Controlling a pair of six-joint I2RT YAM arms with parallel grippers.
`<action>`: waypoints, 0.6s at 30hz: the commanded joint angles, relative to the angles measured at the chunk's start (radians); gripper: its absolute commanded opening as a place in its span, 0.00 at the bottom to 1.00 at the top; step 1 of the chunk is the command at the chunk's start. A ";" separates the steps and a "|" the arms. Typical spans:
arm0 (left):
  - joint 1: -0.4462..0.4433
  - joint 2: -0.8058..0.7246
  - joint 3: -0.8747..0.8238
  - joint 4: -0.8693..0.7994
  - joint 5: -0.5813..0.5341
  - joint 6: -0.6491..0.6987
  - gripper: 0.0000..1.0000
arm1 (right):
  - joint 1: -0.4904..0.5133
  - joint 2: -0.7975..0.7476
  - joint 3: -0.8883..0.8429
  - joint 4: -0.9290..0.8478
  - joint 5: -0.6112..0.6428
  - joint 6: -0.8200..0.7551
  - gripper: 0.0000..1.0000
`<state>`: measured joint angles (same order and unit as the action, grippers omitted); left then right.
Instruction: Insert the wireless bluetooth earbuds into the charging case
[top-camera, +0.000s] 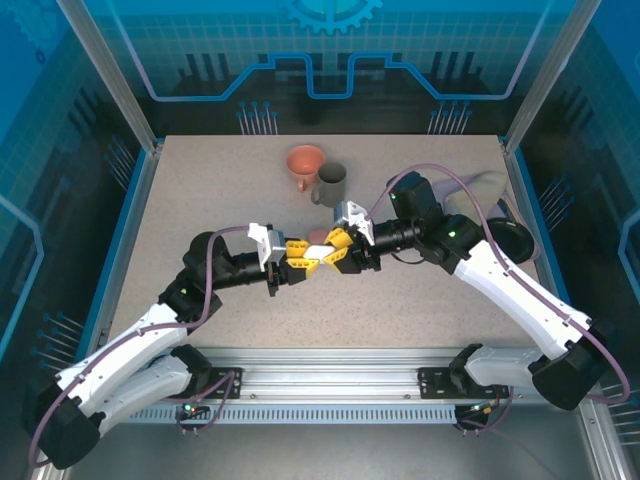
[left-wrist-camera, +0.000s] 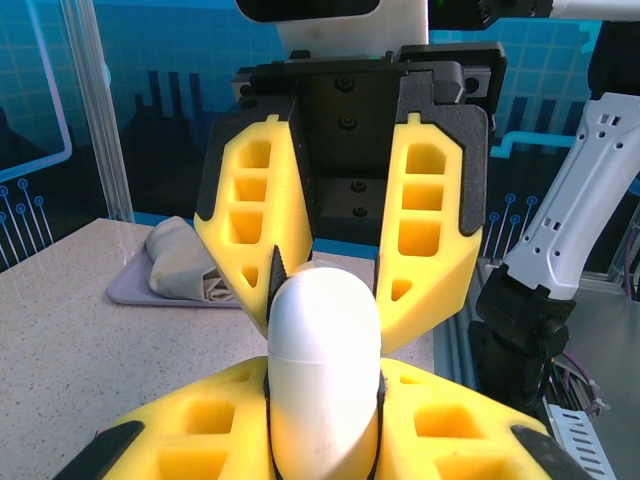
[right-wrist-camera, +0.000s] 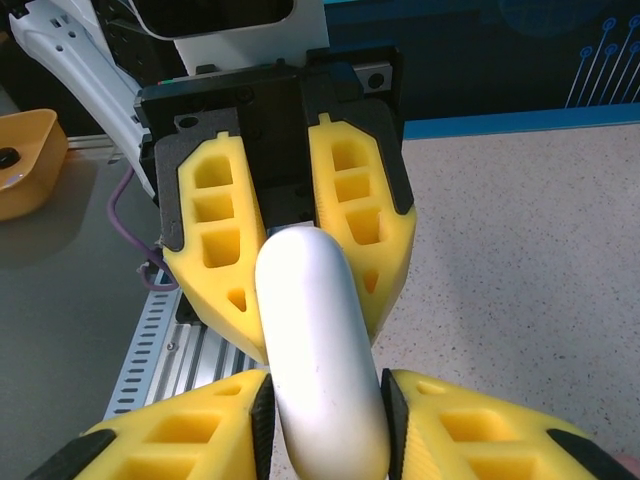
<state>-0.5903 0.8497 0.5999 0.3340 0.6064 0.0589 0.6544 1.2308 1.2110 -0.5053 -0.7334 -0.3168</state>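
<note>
White case (left-wrist-camera: 322, 370) grasped by left end effector (top-camera: 298, 256), right end effector (top-camera: 336, 244); grippers meet.

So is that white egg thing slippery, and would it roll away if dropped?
Probably slippery: the case looks smooth and glossy, so it may slip in a loose grip. It is rounded like a pebble, so it would likely roll or rock if set down. It seems stiff, showing no dent where the left gripper and right gripper squeeze it.
</note>
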 joint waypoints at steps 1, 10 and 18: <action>-0.003 -0.003 0.029 0.024 -0.022 0.010 0.00 | 0.013 0.002 -0.011 -0.027 -0.024 0.012 0.33; -0.003 0.000 0.037 -0.002 -0.021 0.011 0.00 | 0.004 -0.012 -0.013 -0.028 -0.019 0.013 0.22; -0.003 -0.011 0.040 -0.046 -0.025 0.010 0.42 | -0.041 -0.052 -0.033 -0.028 0.002 0.035 0.22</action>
<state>-0.5922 0.8497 0.6052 0.3061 0.6003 0.0544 0.6411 1.2140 1.1919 -0.5098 -0.7334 -0.3092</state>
